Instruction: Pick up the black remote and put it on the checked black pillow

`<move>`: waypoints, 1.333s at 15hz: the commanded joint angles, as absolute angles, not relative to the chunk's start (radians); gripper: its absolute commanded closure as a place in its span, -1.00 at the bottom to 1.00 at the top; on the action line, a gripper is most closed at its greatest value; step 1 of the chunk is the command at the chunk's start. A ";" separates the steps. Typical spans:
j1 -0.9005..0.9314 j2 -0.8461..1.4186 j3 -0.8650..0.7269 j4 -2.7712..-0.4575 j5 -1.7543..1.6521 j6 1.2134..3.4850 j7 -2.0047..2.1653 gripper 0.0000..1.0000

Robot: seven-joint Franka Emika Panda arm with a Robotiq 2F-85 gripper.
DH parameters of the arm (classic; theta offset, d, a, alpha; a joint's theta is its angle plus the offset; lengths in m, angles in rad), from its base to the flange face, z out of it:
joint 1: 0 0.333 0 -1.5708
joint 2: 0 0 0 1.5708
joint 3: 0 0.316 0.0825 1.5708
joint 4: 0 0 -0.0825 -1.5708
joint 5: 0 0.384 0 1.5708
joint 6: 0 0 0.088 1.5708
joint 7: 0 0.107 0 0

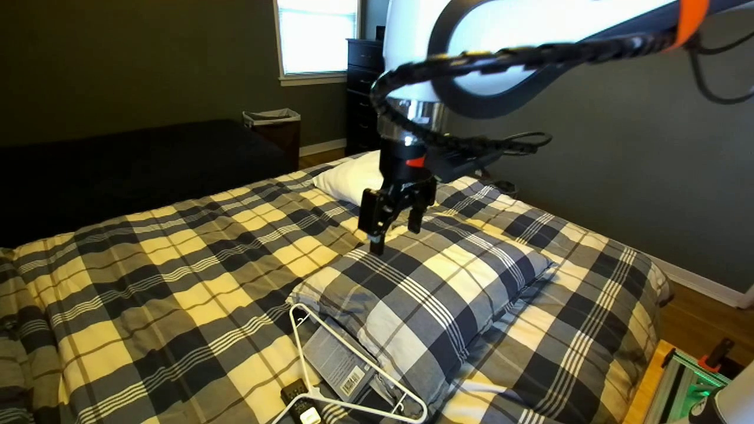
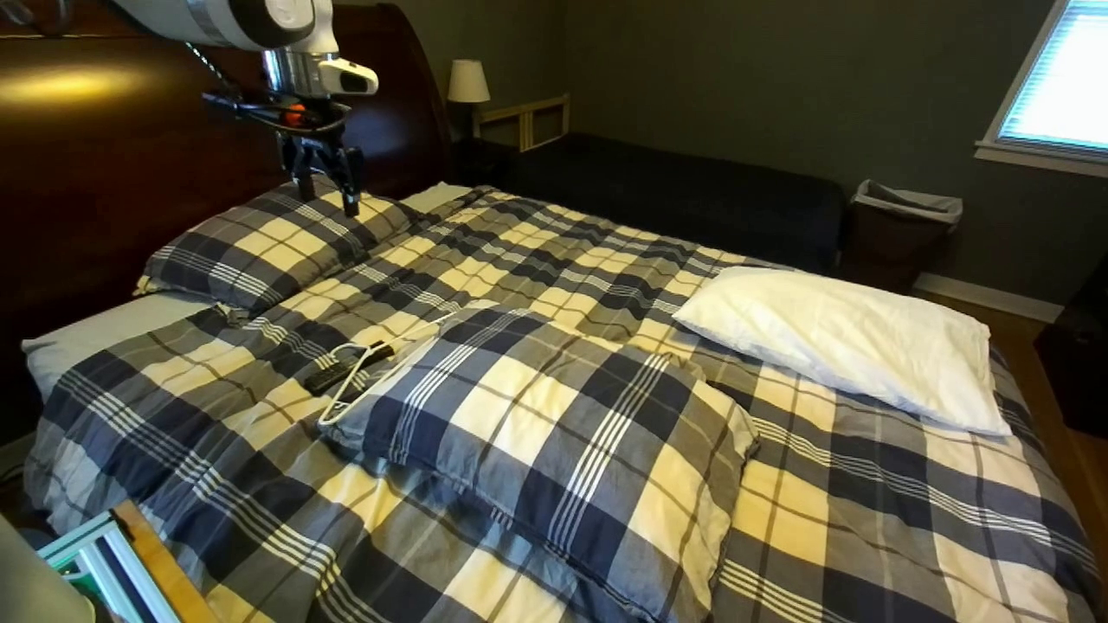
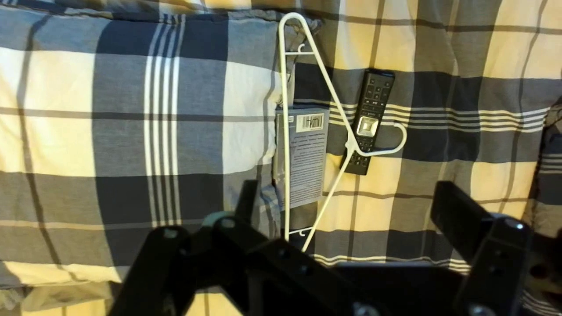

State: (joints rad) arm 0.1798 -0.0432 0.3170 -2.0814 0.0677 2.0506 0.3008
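- Gripper: fingers wide apart, holding nothing.
- Black remote, below the gripper: hanger lies across it; closing there could snag both.

checked black pillow: plump, on bedspread | black remote: buttons up, on bedspread near pillow

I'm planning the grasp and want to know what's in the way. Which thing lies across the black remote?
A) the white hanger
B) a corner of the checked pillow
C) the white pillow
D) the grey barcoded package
A: in the wrist view the white hanger crosses over the black remote, its hook curving out past the remote's edge.
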 commanded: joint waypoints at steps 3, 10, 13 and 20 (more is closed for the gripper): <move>0.268 0.312 0.296 -1.843 0.021 2.015 0.319 -1.00; 0.297 0.392 0.266 -1.792 0.049 1.992 0.277 -1.00; 0.315 0.446 0.243 -1.742 0.039 1.990 0.337 -1.00; 0.389 0.666 0.185 -1.580 -0.050 1.911 0.347 -1.00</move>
State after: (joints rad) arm 0.3572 0.5459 0.2016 -1.6902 -0.0291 1.9437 0.3768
